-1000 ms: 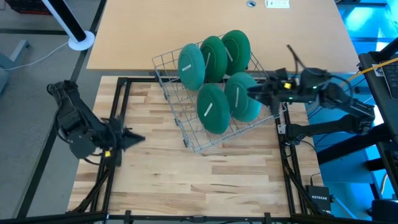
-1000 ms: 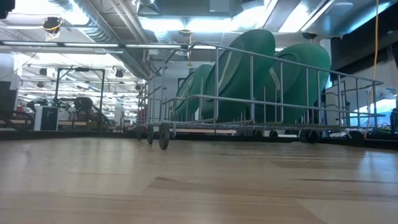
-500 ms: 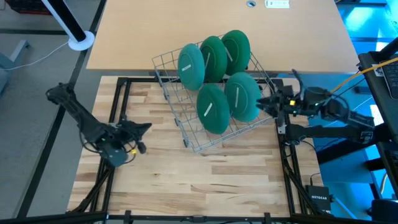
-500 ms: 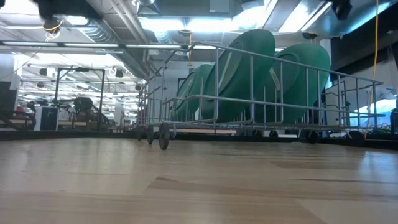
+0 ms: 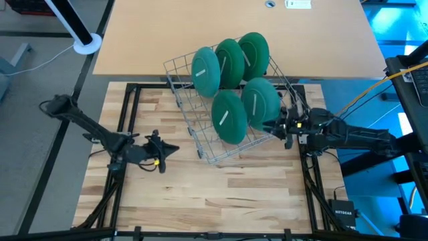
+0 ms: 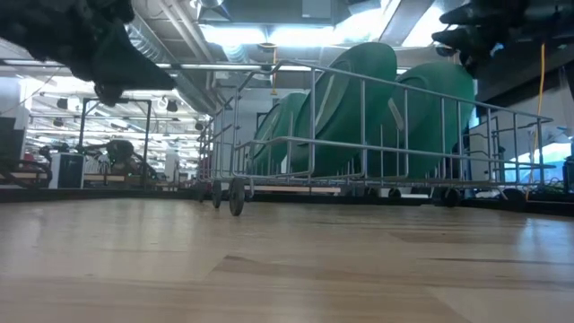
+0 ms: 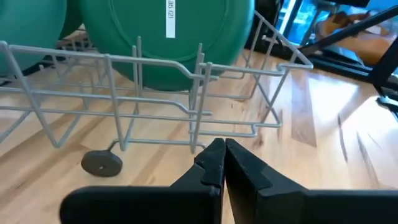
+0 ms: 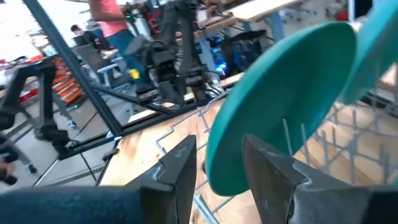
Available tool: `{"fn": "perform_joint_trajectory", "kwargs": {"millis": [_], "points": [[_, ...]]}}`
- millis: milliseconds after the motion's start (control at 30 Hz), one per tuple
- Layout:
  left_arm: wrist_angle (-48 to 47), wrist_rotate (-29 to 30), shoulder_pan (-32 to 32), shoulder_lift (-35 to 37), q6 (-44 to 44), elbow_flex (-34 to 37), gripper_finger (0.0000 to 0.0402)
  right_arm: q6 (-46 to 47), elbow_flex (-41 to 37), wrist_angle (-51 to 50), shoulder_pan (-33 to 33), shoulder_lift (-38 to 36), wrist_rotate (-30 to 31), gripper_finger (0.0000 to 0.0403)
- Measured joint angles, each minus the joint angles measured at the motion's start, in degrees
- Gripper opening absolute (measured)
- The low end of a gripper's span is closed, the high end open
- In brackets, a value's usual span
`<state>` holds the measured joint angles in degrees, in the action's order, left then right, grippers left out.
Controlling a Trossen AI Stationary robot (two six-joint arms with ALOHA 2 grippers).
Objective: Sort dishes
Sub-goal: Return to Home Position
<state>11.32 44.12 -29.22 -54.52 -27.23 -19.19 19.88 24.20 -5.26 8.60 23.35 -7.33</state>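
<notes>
Five green plates (image 5: 229, 117) now stand on edge in the grey wire rack (image 5: 198, 142), at the 12 o'clock side of the table (image 5: 200, 194), so the sorting looks done. The right gripper (image 5: 269, 125) has come down beside the nearest plate (image 5: 261, 102) at the rack's 4 o'clock, jaws spread and holding nothing. The left gripper (image 5: 172, 149) has reached out from 9 o'clock toward the rack, jaws pressed together. Rack wires sit well below the right fingers (image 8: 180, 165). A white stand (image 5: 85, 44) waits far off at 10 o'clock.

Five green plates (image 5: 229, 117) are stood in the wire rack (image 5: 180, 72). The left end effector (image 5: 174, 148) is held over the worktop (image 5: 221, 194), the right end effector (image 5: 267, 126) beside the rack.
</notes>
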Motion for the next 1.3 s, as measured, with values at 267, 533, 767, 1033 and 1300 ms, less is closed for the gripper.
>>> {"fn": "perform_joint_trajectory", "kwargs": {"millis": [267, 533, 767, 1033, 1300], "points": [[8.68, -2.2, 4.27, 0.0, 2.32, 5.36, 0.0004, -5.83, -4.11, 9.73, 0.0, 0.01, -9.16, 0.0134], [10.82, -2.18, 8.3, 0.0, 3.6, 7.62, 0.0004, -6.67, -5.2, 9.49, 0.04, 0.02, -7.03, 0.0134], [10.28, -2.21, 12.07, -0.03, 6.92, 7.73, 0.0004, -6.35, -5.2, 6.27, 0.04, -0.02, -2.26, 0.0134], [8.99, -4.13, 16.62, -0.07, 11.3, 7.73, 0.0004, -3.67, -5.2, 8.59, 0.04, -0.02, -2.76, 0.0134], [8.69, -4.14, 19.35, -0.07, 12.69, 7.73, 0.0004, -3.83, -5.09, 19.24, 0.04, -0.11, -21.35, 0.0134]]}}
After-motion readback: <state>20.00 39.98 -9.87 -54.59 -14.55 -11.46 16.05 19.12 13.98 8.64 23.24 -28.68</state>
